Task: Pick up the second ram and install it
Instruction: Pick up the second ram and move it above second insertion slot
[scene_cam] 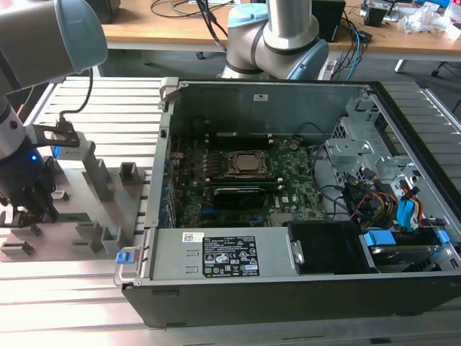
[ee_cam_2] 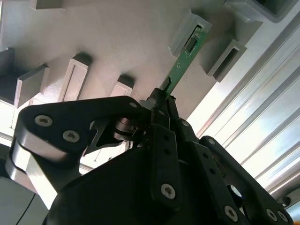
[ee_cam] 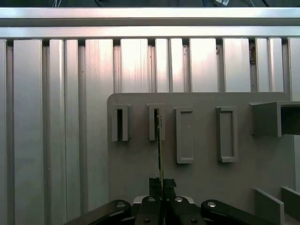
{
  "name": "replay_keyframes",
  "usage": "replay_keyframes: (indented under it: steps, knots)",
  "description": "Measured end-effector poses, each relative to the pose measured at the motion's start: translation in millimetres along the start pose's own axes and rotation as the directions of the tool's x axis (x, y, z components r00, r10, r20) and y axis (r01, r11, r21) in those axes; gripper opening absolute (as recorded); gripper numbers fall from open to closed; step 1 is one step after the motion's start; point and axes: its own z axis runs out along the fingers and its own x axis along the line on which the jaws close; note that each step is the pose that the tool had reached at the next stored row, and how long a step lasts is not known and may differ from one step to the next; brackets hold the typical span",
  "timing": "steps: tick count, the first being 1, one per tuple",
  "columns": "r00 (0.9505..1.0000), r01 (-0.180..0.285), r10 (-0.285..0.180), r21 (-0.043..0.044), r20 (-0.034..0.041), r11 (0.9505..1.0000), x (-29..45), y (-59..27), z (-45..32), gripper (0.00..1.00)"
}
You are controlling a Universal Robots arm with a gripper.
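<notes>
Second wrist view, pincer [ee_cam_2: 161,97] pinching second ram [ee_cam_2: 181,70] (green face visible), first wrist view, its thin edge.

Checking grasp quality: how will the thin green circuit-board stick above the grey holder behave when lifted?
Likely stiff: the thin green circuit-board stick runs straight from the gripper, above its grey holder slot. Probably light and fragile, being so thin edge-on.

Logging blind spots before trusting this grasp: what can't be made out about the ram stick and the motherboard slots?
- second ram: edge-on in the first wrist view, label and chips hidden.
- Its near end: covered by the gripper in the second wrist view.
- motherboard memory slots: too small in the exterior view to tell which are filled.
</notes>
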Motion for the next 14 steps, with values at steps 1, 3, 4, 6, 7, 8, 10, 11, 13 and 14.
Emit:
replay_keyframes:
  steps: [1,3,4,6,7,8,10,11,13,14]
  knots:
    - [1.0,0.0,0.0,0.0,-0.0001,1.0,-0.1,0.0,-1.0,0.14]
    - [1.0,0.0,0.0,0.0,-0.0002,1.0,-0.3,0.1,-3.7,0.14]
    - [1.0,0.0,0.0,0.0,-0.0003,1.0,-0.4,0.2,-5.1,0.14]
    - [1.0,0.0,0.0,0.0,-0.0002,1.0,-0.5,0.4,-10.0,0.14]
    - [1.0,0.0,0.0,0.0,-0.0002,1.0,-0.7,0.7,-17.9,0.14]
    - [1.0,0.0,0.0,0.0,-0.0002,1.0,-1.0,1.0,-23.5,0.14]
    - [1.0,0.0,0.0,0.0,-0.0002,1.0,-1.1,1.1,-26.0,0.14]
    - [1.0,0.0,0.0,0.0001,-0.0002,1.0,-1.2,1.2,-29.5,0.14]
    - [1.0,0.0,0.0,0.0,-0.0002,1.0,-1.4,1.4,-33.2,0.14]
    - [1.0,0.0,0.0,0.0,-0.0002,1.0,-1.5,1.5,-35.6,0.14]
